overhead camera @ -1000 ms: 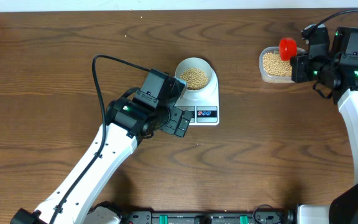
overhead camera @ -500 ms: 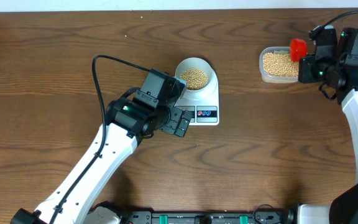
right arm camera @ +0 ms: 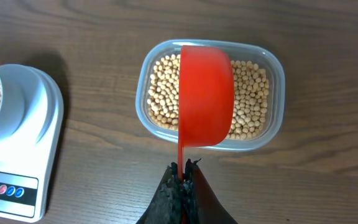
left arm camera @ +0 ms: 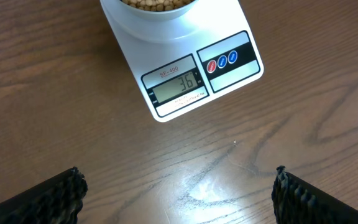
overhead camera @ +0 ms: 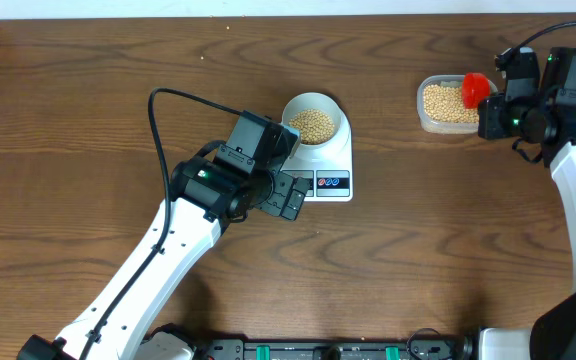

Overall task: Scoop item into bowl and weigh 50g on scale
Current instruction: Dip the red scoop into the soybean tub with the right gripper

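Observation:
The bowl [overhead camera: 314,121], holding tan beans [overhead camera: 314,125], stands on the white scale [overhead camera: 332,170]. In the left wrist view the scale [left arm camera: 185,68] shows its display [left arm camera: 176,85] reading 36, with the bowl's base [left arm camera: 156,14] at the top. My left gripper [overhead camera: 290,196] [left arm camera: 178,193] is open and empty just left of the scale's front. My right gripper [overhead camera: 492,110] [right arm camera: 184,171] is shut on the handle of a red scoop [right arm camera: 205,93] [overhead camera: 475,87], held above the clear tub of beans [right arm camera: 253,93] [overhead camera: 444,104].
The tub sits at the far right of the brown wooden table [overhead camera: 118,80]. The left arm's black cable [overhead camera: 163,110] loops over the table left of the scale. The table's back edge runs along the top.
My right gripper with the red scoop has drifted right and slightly down along the tub's right end. The left arm, bowl and scale have not moved.

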Tool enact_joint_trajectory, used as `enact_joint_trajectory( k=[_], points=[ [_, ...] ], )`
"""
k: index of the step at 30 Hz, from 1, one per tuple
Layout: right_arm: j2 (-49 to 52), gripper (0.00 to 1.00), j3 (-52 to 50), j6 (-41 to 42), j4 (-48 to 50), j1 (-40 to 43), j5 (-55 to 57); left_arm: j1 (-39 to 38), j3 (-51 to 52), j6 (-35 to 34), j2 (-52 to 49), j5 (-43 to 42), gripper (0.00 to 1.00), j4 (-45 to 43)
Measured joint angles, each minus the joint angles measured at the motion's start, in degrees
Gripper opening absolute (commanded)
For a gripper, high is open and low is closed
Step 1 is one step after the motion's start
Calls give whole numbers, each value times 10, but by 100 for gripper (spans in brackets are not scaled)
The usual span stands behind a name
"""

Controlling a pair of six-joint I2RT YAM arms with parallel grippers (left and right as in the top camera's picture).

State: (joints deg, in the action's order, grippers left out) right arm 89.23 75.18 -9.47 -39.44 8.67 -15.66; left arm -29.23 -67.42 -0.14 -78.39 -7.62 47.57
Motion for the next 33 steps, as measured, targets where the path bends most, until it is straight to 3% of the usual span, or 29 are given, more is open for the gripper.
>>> enact_joint_trajectory(
  k=[10,33],
  points=[
    [83,1,0,7,25,0,57,0,0,0,0,0,98,0],
    [135,1,0,4,84,0,83,0,0,0,0,0,98,0]
  ],
)
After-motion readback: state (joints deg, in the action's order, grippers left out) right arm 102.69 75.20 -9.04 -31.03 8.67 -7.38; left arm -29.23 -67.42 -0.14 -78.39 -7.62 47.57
